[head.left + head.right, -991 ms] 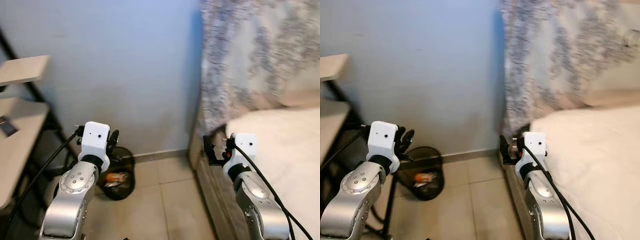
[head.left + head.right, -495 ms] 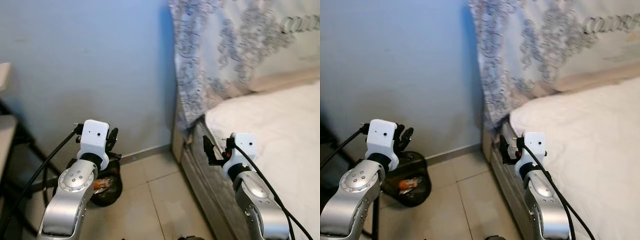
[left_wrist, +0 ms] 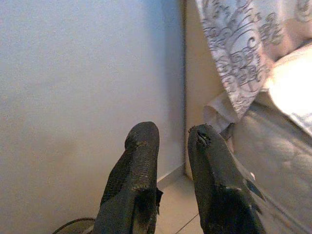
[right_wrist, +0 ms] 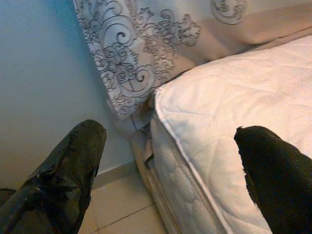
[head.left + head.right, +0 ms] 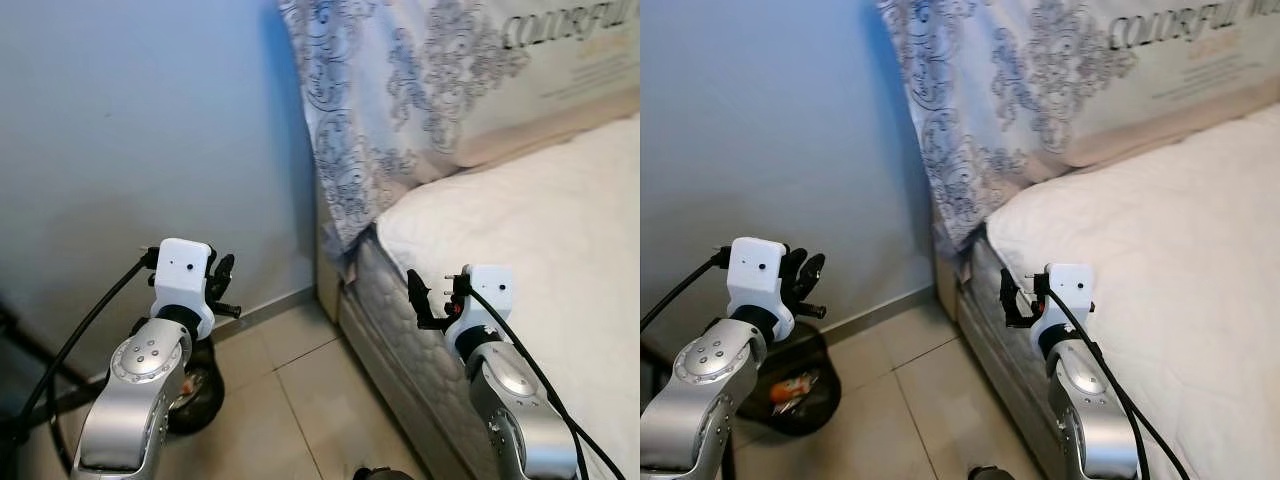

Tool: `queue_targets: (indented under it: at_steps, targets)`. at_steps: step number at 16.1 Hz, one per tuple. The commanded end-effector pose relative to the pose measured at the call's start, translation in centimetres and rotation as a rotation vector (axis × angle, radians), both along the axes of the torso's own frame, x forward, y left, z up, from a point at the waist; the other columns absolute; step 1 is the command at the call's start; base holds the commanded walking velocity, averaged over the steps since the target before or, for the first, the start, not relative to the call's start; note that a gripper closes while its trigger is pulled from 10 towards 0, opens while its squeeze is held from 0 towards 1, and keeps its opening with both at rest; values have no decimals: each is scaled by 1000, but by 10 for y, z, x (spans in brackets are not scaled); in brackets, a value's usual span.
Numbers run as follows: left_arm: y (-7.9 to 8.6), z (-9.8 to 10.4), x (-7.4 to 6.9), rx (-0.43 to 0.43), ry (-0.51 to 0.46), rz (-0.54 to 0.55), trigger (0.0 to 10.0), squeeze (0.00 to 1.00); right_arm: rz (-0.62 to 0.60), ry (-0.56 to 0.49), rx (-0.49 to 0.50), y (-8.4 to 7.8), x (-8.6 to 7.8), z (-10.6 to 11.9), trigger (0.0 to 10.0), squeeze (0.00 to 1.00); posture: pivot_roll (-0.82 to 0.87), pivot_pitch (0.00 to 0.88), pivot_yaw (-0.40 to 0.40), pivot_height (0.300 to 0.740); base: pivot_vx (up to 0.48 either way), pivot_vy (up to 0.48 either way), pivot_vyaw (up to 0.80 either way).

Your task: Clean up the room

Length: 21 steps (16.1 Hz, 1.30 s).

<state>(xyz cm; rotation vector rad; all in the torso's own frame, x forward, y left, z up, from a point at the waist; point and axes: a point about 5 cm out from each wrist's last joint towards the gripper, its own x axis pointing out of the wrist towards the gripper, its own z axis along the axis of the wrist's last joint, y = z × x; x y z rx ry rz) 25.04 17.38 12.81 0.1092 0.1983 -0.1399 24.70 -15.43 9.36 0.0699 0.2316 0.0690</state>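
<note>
A black waste bin with an orange wrapper inside stands on the tiled floor by the blue wall, partly hidden behind my left arm. My left gripper is raised in front of the wall just above the bin; in the left wrist view its fingers sit close together with nothing between them. My right gripper hovers at the side of the white mattress, and in the right wrist view its fingers are spread wide and empty.
A grey swirl-patterned cloth hangs over the head of the bed against the wall. The bed's side runs along the right. Beige floor tiles lie between the bin and the bed.
The camera has swung to the right: the desk on the left has left the picture and more of the bed and cloth shows. Both grippers have moved with the camera.
</note>
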Motion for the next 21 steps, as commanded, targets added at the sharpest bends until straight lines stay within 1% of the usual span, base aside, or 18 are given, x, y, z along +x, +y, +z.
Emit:
queue_targets:
  at_steps: [1, 2, 3, 4, 5, 7, 9, 15, 18, 19, 20, 21]
  targets:
    - [-1, 1, 0, -15, 3, -11, 10000, 0, -13, -7, 1, -1, 1, 1, 10000, 0, 23, 0, 28, 740, 0, 0, -800]
    - [-1, 1, 0, -35, 4, -1, 10000, 0, -18, -8, 5, -2, 1, 1, 10000, 0, 25, 0, 24, 740, 0, 0, -800]
    - [-1, 1, -1, -35, 6, -2, 10000, 0, -18, -8, 6, -2, 0, 1, 10000, 0, 25, 0, 23, 740, 0, 0, -800]
    - [0, 2, -1, -9, -11, 9, 10000, 0, -16, -9, 8, -3, -1, 2, 10000, 0, 26, 0, 20, 740, 0, 0, -800]
    - [2, 0, -1, 0, -12, 44, 10000, 0, -6, -14, 3, -3, -1, 2, 10000, 0, 27, 0, 15, 740, 0, 0, -788]
    - [6, 0, -5, 39, -25, 65, 10000, 0, 22, -24, 8, -2, -2, 4, 10000, 0, 33, 0, -2, 740, 0, 0, -766]
    - [8, -2, -9, 40, -18, 72, 10000, 0, 45, -29, 42, 0, -3, 5, 10000, 0, 35, 0, -9, 740, 0, 0, -756]
    - [8, -4, -15, 38, -11, 78, 10000, 0, 17, -22, 47, -4, -4, 5, 10000, 0, 35, 0, -14, 740, 0, 0, -752]
    - [5, -2, -16, 19, -21, 58, 10000, 0, -1, -8, 24, -7, -5, 3, 10000, 0, 31, 0, -9, 740, 0, 0, -748]
    - [4, -2, -16, 27, -26, 56, 10000, 0, -14, -15, -4, -8, -5, 3, 10000, 0, 28, 0, -8, 740, 0, 0, -750]
    - [4, -1, -16, 34, -29, 57, 10000, 0, -17, -18, -8, -9, -5, 4, 10000, 0, 27, 0, -8, 740, 0, 0, -750]
    - [5, -2, -16, 64, -39, 69, 10000, 0, -36, -19, 11, -10, -5, 4, 10000, 0, 27, 0, -9, 740, 0, 0, -744]
